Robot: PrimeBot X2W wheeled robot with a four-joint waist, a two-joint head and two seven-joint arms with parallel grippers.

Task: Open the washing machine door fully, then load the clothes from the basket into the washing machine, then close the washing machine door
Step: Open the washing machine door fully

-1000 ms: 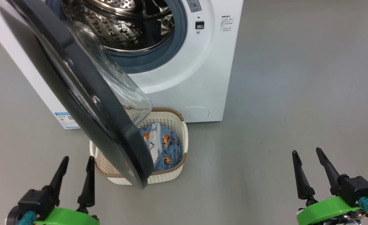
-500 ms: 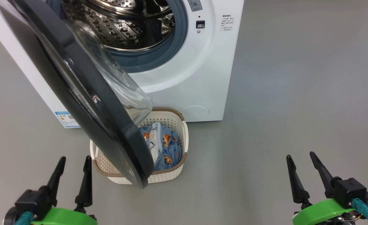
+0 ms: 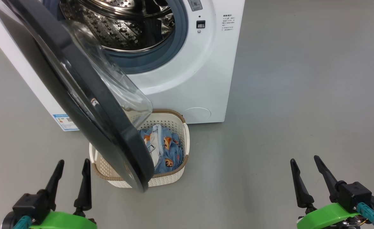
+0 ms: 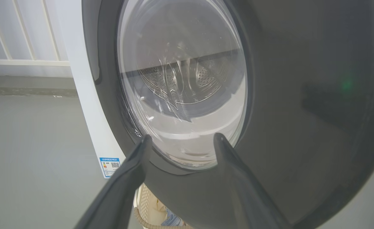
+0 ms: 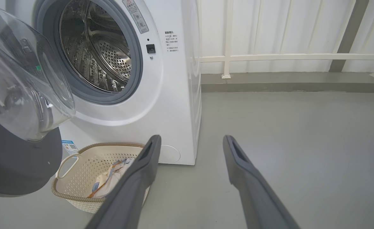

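Ahead, the basket [image 3: 171, 177] of clothes [image 3: 168, 149] between left and right jaws, both released, empty.

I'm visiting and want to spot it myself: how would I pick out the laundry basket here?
Find the big white washing machine on the grey floor. Below its swung-open black door sits the basket, cream plastic with perforated sides and a brown rim, holding blue printed clothes.

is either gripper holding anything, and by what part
Nothing is held. The left gripper and right gripper both stand open and empty, clear of the washing machine door and the basket.
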